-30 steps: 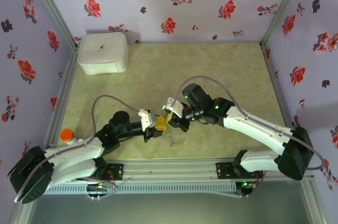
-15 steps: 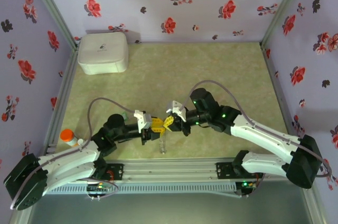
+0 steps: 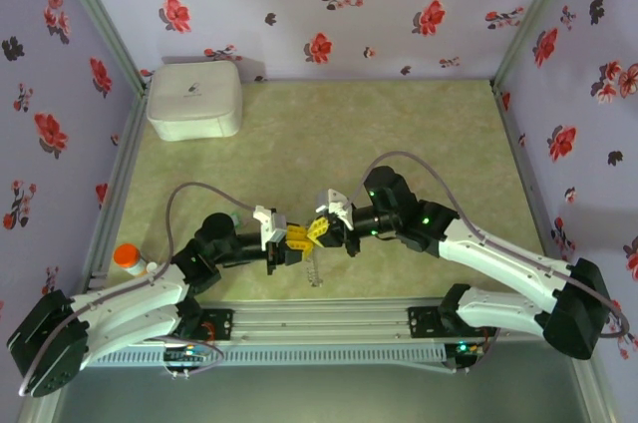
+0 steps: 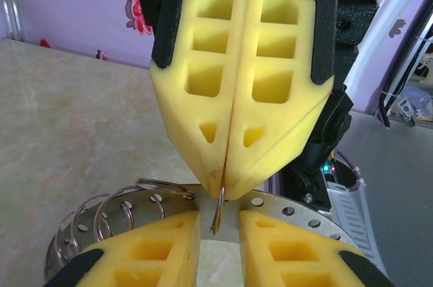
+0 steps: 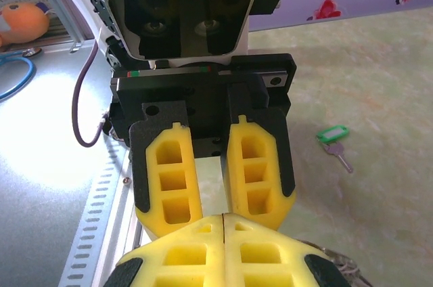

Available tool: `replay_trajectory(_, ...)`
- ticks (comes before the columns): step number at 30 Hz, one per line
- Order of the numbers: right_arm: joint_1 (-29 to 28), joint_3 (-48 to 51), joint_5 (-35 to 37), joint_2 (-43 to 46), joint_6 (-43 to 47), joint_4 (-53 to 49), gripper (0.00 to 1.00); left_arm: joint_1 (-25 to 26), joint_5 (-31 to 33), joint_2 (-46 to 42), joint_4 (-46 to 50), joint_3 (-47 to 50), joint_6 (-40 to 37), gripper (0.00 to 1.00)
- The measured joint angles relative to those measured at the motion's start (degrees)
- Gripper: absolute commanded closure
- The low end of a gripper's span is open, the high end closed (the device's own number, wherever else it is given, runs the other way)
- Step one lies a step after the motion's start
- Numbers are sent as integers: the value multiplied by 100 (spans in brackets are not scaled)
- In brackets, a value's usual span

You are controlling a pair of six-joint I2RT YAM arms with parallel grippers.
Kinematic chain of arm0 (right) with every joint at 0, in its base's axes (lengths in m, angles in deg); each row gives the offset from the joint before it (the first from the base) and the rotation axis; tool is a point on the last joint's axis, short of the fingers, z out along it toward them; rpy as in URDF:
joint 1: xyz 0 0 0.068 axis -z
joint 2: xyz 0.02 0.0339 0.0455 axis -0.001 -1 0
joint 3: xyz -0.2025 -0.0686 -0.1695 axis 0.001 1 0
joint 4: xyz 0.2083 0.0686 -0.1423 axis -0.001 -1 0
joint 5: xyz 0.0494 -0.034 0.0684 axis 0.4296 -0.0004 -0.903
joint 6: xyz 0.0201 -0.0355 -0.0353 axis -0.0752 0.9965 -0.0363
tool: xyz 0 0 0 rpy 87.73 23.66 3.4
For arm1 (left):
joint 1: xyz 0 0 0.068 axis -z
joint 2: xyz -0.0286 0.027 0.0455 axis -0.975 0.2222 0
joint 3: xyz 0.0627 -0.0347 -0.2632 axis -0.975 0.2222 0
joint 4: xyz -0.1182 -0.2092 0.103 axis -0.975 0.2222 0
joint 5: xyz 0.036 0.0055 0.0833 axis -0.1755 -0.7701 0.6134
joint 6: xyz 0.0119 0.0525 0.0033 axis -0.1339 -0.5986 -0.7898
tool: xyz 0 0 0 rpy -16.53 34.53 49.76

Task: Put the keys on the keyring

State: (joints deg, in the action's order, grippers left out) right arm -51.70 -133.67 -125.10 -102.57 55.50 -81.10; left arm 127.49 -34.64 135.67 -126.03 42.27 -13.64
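Top view: over the last second both arms have moved only a little. They now meet tip to tip, with the keyring (image 3: 314, 269) dangling just beneath. Left wrist view: the right jaws are fully closed, pinching a wire loop (image 4: 218, 211) of the keyring. The left jaws stand narrowly parted, and I cannot tell whether they grip anything. Right wrist view: the key (image 5: 333, 134) lies on the counter, apart from both jaws. I judge threading not begun, as the key is not yet picked up.
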Motion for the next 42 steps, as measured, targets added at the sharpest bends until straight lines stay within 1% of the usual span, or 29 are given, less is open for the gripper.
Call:
replay_trajectory(4,-2,0,2,0,0,-2,100,0,-28,-22,2,0,7,81)
replay_trajectory(11,-35,26,0,0,0,-28,100,0,-35,-33,2,0,7,86)
replay_trajectory(14,-50,31,-9,-4,2,-72,100,0,-66,-33,4,0,7,90)
replay_trajectory(17,-50,31,-17,-4,2,-90,100,0,-98,-33,9,0,11,99)
replay_trajectory(20,-57,31,-17,-11,0,-92,100,0,-116,-33,9,0,4,100)
replay_trajectory(21,-57,31,-15,-11,0,-90,91,0,-116,-33,9,0,4,100)
replay_trajectory(22,-61,33,-7,-11,-22,-90,76,0,-116,-33,9,0,4,100)
replay_trajectory(23,-68,35,22,-11,-31,-81,66,0,-114,-33,4,0,2,100)
replay_trajectory(24,-94,42,83,-2,-79,-70,60,0,-111,-33,0,0,-2,100)
replay_trajectory(25,-114,70,173,33,-96,-46,57,0,-107,-33,4,0,-20,100)
replay_trajectory(26,-122,96,258,87,-101,-44,55,0,-85,-33,11,0,-31,100)
replay_trajectory(29,-125,262,645,518,-98,-72,55,0,74,-55,46,0,-197,100)
replay_trajectory(33,-114,487,1180,1311,98,-157,66,0,291,-92,138,0,-509,100)
replay_trajectory(35,-114,592,1307,1510,219,-186,69,0,365,-90,162,0,-656,100)
replay_trajectory(38,-168,638,1408,1456,315,-258,71,0,439,-90,238,-11,-850,100)
replay_trajectory(42,-310,634,1458,1097,435,-284,71,2,476,-85,398,-44,-1032,100)
